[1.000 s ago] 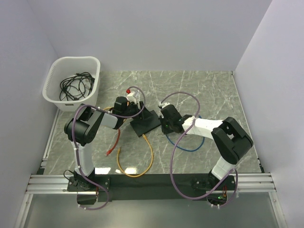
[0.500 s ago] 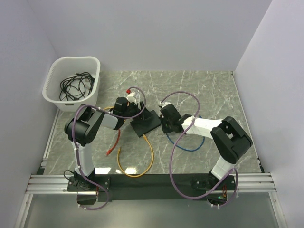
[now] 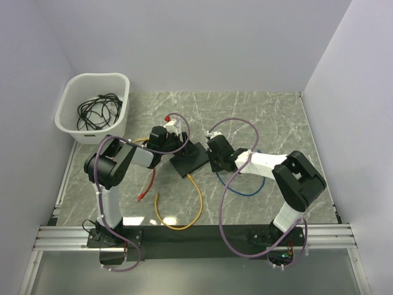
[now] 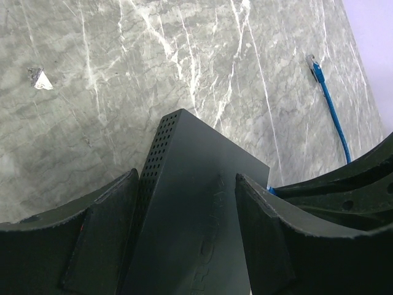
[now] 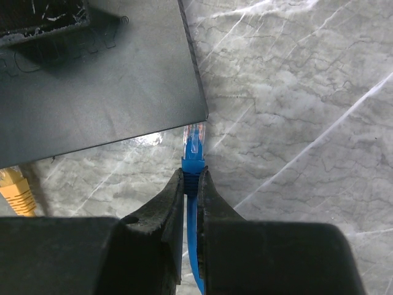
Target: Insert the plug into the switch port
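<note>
- Roughly mid-table, the switch (image 3: 189,158) lies between the two arms on the marble-patterned table (image 3: 270,117), a flat black box turned at an angle to the table edges.
- Left gripper (image 4: 185,184): the fingers stand wide apart, one on each side of the switch. In the left wrist view the box fills the gap between them. It looks like a clamp on the box, though pad contact on the right-hand side is hard to confirm.
- The perforated side wall of the switch faces the left finger in that view, and the plain top face runs toward the bottom of the frame.
- Right gripper (image 5: 191,177): the fingers are pinched together on the blue boot just behind the plug (image 5: 195,136).
- The plug's clear tip sticks out past the fingertips and points up the frame. It sits just beside the lower right corner of the switch and is not in any port.
- Blue cable (image 3: 249,189): it loops on the table right of centre in the top view, under the right arm.
- Yellow cable (image 3: 198,200): it curls in a wide arc at lower centre. One end meets the near edge of the switch, and its yellow boot shows at the lower left of the right wrist view.
- White basket (image 3: 66,120): it sits in the upper left of the top view, well apart from the switch, with black cords (image 3: 98,109) coiled inside.
</note>
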`<state>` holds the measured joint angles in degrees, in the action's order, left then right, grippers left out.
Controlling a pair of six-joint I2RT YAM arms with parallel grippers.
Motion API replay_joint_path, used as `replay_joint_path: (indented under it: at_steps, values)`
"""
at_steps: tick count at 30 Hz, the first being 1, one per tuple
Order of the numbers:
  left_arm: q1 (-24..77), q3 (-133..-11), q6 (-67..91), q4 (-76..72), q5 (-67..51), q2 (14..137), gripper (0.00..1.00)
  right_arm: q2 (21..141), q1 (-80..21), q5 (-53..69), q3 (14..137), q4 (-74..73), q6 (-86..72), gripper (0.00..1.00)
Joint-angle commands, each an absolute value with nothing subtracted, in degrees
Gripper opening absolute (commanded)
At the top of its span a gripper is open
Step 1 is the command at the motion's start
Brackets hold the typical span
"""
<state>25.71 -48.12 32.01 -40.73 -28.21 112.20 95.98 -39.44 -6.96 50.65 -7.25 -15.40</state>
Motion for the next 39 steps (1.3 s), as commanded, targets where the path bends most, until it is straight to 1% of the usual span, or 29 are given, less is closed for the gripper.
replay_joint_path:
  at_steps: [1, 14, 25, 39]
  values:
    - [27.42, -48.34, 31.11, -38.67, -30.06, 111.97, 0.69, 93.78, -39.90, -8.88, 53.44, -3.16, -16.00, 0.00]
    - [27.77, -48.61, 30.32, -37.44, -29.97, 112.15, 0.69, 93.08, -43.50, -13.62, 55.02, -3.25, -14.94, 0.00]
    - [27.77, -48.25, 29.79, -36.83, -29.62, 111.53, 0.69, 93.25, -43.86, -22.23, 54.76, -5.36, -14.86, 0.00]
    - [27.77, -48.51, 29.62, -36.74, -30.15, 111.44, 0.69, 96.94, -43.77, -20.39, 56.16, -6.06, -14.94, 0.00]
